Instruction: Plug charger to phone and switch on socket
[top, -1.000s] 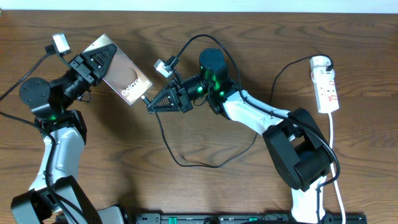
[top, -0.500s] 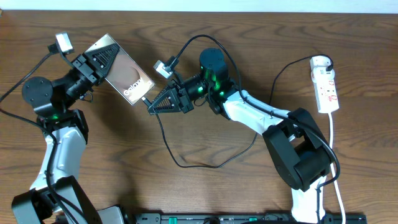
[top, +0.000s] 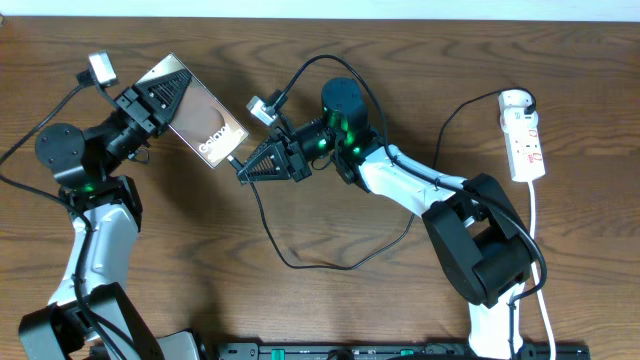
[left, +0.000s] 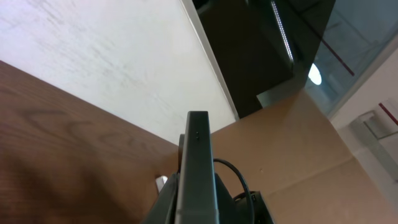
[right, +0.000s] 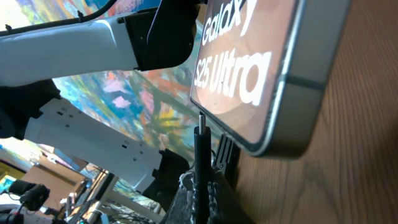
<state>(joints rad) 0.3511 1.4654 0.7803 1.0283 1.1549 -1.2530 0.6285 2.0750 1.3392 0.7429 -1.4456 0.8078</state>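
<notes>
Holding the phone (top: 200, 120) off the table (top: 200, 270) gives you an exposed port end. The left claw (top: 150, 100) pinches it by its far-left end, so the short end beside the "Galaxy" lettering points right and near, toward the other arm. In the left wrist view the phone (left: 198, 155) shows edge-on, rising straight out between the pressed fingers (left: 166, 198), which suggests a centred hold. The left arm reaches up from the near left, its wrist bent toward the table centre, and the phone's screen faces up.

The right claw (top: 252, 163) is clamped on the charger (top: 330, 267) just behind its plug tip (right: 200, 130), so the tip projects as a short stiff stub you can aim. The slack cable loops near and right across the table and, by its look, puts no pull on the plug. The right arm stretches from the near right to the far centre, wrist turned left, so its claw points at the phone's free end. In the right wrist view the plug tip stands straight out of the right claw (right: 200, 190) and meets the lower rim of the phone (right: 249, 74). You cannot tell whether it has entered the port.

The socket (top: 524, 140) lies at the far right, well apart from both claws and untouched by either
</notes>
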